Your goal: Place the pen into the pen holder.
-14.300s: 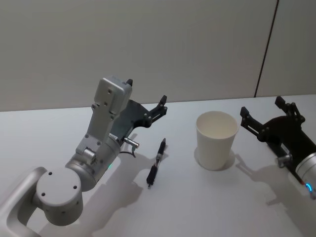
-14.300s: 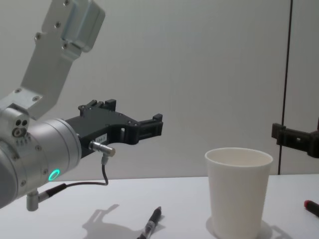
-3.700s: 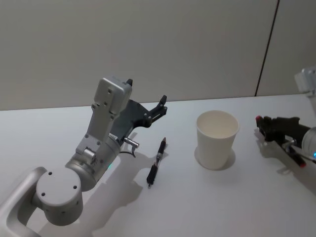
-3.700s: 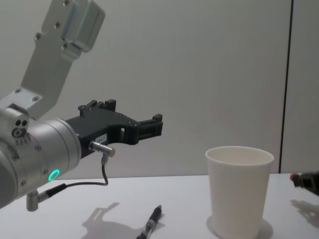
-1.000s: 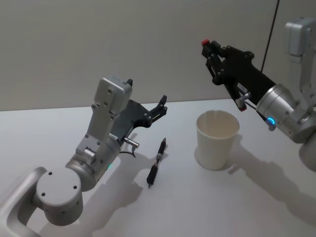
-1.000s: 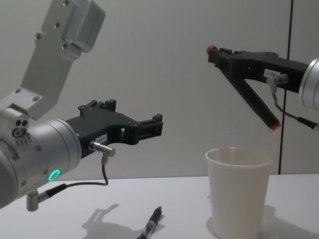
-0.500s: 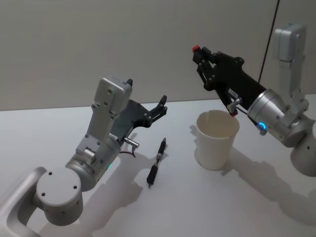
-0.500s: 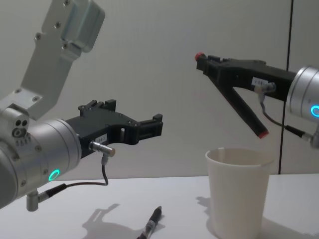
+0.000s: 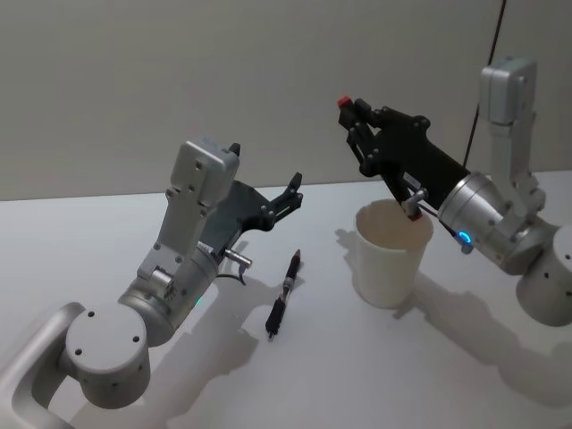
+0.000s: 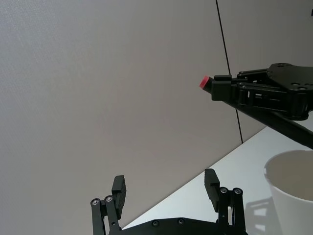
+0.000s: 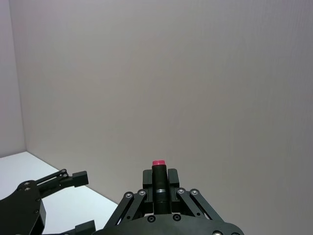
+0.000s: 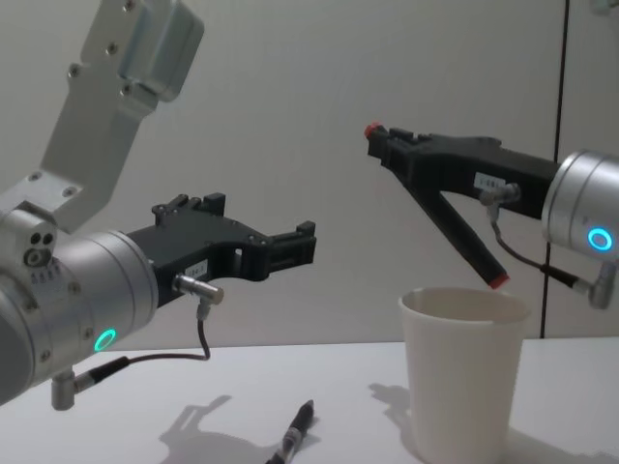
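My right gripper (image 9: 357, 121) is shut on a black pen (image 12: 462, 235) with red ends and holds it tilted in the air. The pen's lower red tip hangs just above the rim of the pen holder (image 12: 462, 377), a white paper cup (image 9: 391, 259) standing on the table. In the right wrist view the pen (image 11: 158, 182) sticks up between the shut fingers of the right gripper (image 11: 160, 176). My left gripper (image 9: 264, 167) hovers open and empty left of the cup, above the table. The left wrist view shows the left gripper (image 10: 165, 181) with its fingers spread.
A second black pen (image 9: 283, 293) lies flat on the white table (image 9: 375, 375) between the left arm and the cup, also seen low in the chest view as the lying pen (image 12: 295, 437). A plain wall stands behind.
The right arm has carried the pen leftward and lower, bringing its lower tip from beside the cup to just over the rim. The left arm and the lying pen have not moved.
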Controlling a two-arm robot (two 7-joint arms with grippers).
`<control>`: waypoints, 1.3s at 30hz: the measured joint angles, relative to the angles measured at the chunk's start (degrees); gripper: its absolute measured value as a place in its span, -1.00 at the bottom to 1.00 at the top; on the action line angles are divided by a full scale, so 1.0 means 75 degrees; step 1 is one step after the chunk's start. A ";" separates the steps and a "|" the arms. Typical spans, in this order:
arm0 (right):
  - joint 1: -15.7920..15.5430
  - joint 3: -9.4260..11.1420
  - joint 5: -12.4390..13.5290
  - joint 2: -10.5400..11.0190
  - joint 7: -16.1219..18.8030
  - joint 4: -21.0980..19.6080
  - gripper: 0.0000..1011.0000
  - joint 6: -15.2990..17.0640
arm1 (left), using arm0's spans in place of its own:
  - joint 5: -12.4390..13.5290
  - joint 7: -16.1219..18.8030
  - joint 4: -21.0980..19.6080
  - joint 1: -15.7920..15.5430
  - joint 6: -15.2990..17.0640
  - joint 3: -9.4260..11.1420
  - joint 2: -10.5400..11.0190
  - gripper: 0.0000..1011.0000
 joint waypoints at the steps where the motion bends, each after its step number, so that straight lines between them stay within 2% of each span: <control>1: -0.0001 -0.0010 -0.0009 -0.0006 0.0011 0.0031 -0.65 -0.0022 | 0.0000 0.0000 0.0000 0.0000 0.0000 0.0000 0.0000 0.98; 14: -0.0089 -0.0057 -0.0067 0.0008 0.0047 0.0194 -0.65 -0.0168 | 0.0000 0.0000 0.0000 0.0000 0.0000 0.0000 0.0000 0.98; 39: -0.0429 -0.0022 -0.0112 0.0261 0.0007 0.0184 -0.65 -0.0313 | 0.0000 0.0000 0.0000 0.0000 0.0000 0.0000 0.0000 0.98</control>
